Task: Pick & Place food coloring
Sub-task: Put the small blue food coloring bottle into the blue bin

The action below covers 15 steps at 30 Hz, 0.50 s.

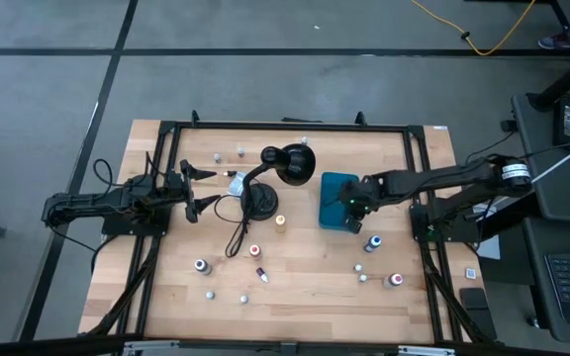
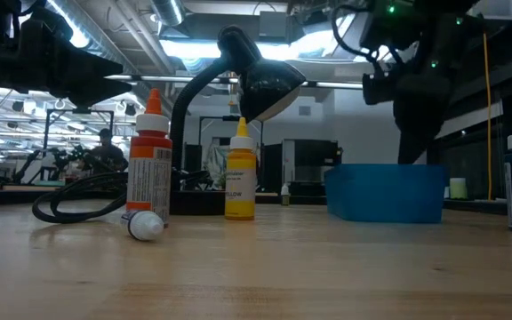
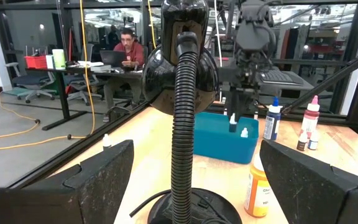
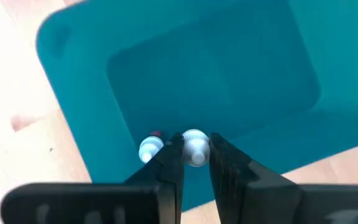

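High view: right gripper (image 1: 352, 208) sits over the teal box (image 1: 336, 190), at the box's edge nearest the loose bottles (image 1: 373, 243) on the right of the table (image 1: 305, 287); more bottles lie scattered on the side of the lamp (image 1: 275, 173) away from its head. Left gripper (image 1: 198, 188) waits beside the lamp base, fingers spread wide, holding nothing. Low view: orange-capped bottle (image 2: 150, 164) and yellow bottle (image 2: 240, 173) stand in front of the lamp (image 2: 238, 80), a small white bottle (image 2: 146, 226) lies against the orange one; right arm hangs above the box (image 2: 385, 191). Left wrist view: lamp neck (image 3: 184, 124) dead ahead, box (image 3: 219, 137) behind it with the right gripper (image 3: 234, 124) above it, a white-capped bottle between its fingers. Right wrist view: fingers (image 4: 171, 163) nearly closed, pinching a white-capped bottle (image 4: 195, 147) over the box interior (image 4: 229, 68); a second bottle (image 4: 149, 148) lies in the box just beside it.
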Motion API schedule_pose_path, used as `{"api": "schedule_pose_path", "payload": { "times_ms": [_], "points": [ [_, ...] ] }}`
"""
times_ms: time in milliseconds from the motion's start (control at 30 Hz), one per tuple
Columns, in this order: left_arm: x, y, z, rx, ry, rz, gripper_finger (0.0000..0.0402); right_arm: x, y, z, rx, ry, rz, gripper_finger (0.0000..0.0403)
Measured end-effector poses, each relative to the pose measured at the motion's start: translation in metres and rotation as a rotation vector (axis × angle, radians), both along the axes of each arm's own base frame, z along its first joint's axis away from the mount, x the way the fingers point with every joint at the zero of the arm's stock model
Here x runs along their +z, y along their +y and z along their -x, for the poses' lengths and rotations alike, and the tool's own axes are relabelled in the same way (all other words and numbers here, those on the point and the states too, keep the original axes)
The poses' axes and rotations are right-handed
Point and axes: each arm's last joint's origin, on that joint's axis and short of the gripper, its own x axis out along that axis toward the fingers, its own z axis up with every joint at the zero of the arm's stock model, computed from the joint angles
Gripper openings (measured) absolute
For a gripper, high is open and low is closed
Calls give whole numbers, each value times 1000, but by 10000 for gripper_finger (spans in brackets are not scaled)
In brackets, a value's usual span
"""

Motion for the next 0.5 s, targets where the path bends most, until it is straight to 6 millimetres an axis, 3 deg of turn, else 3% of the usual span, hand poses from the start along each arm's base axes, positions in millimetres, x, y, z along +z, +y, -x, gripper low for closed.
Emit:
{"api": "schedule_pose_path", "payload": {
  "times_ms": [500],
  "points": [
    [0,0,0,0,0,0,345,-25,5,-12,26,70,-23,61]
  ]
}}
